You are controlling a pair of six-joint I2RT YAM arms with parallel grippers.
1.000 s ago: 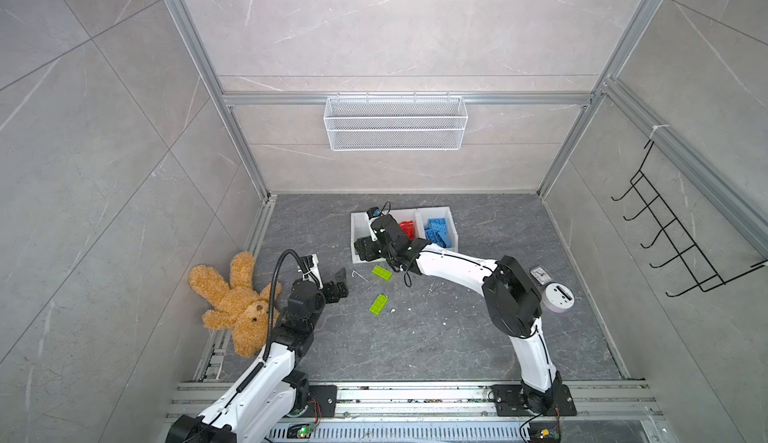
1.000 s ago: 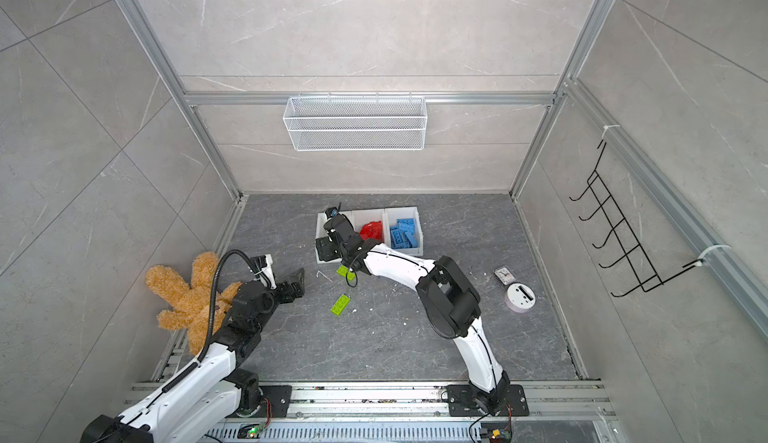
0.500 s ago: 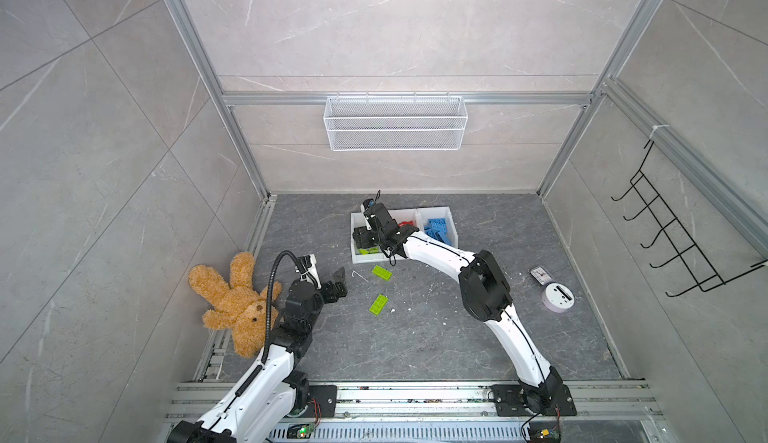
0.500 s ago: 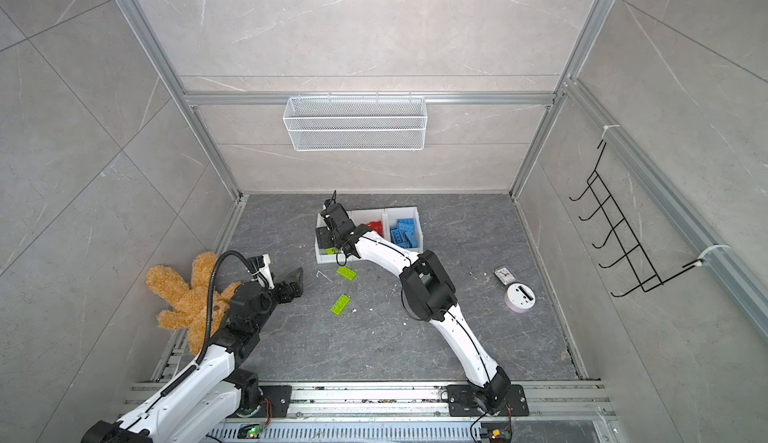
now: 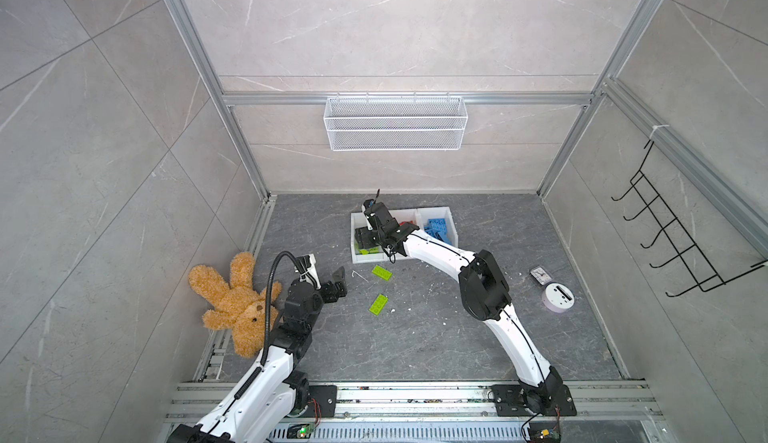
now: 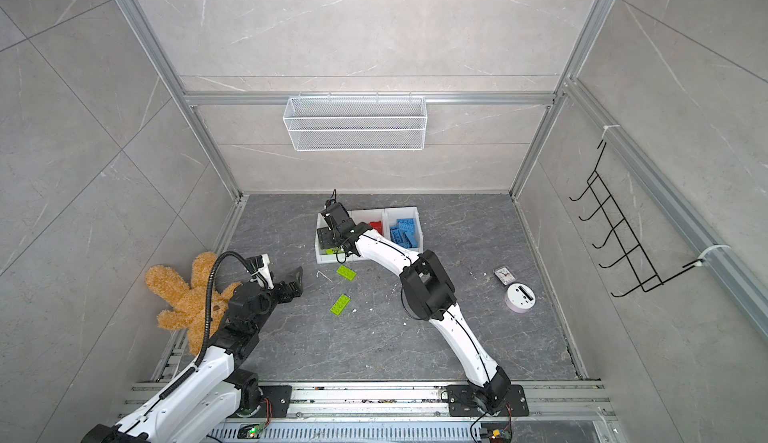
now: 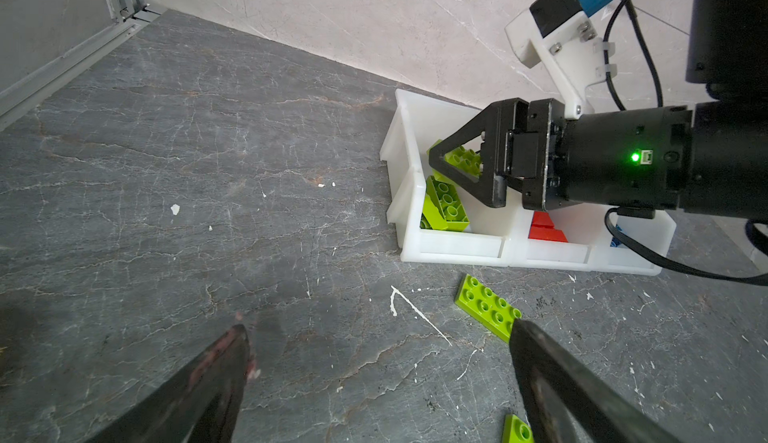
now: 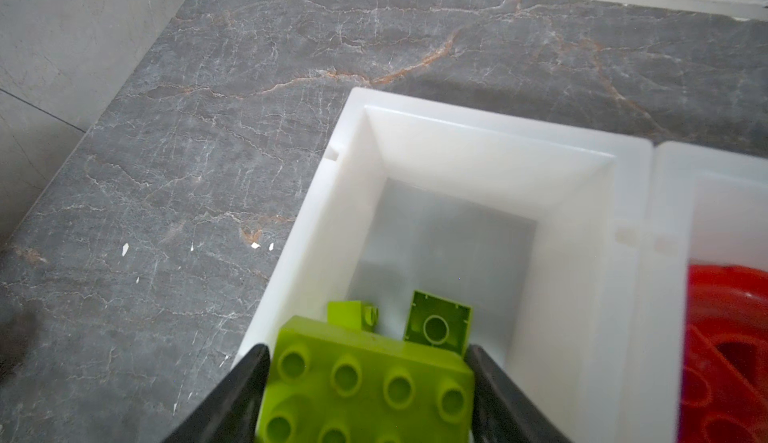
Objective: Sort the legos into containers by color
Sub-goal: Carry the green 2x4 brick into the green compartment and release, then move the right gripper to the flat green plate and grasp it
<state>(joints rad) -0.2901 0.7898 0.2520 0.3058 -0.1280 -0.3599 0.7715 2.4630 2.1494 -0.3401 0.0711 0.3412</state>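
Green brick (image 8: 365, 391) over white bin (image 8: 478, 129) holding green pieces (image 8: 438, 324).
Right jaws clamped on it; left jaws apart, empty; two green plates (image 5: 381, 273) (image 5: 378, 304) lie loose on the surface (image 5: 415, 337).

The right arm (image 5: 436, 254) reaches far out, and the right hand (image 8: 368, 349) pinches a green brick (image 8: 365, 387). The left hand (image 7: 378, 326) hangs low, near left, wide open.

Green brick (image 8: 365, 391) held, studs showing, over left-end compartment of white tray (image 5: 365, 257), above loose green pieces (image 8: 438, 324). Red bricks (image 6: 375, 225) in middle compartment, blue bricks (image 6: 404, 231) in right. Green plate (image 5: 382, 273) flat on floor near tray; second green plate (image 5: 378, 305) farther out.
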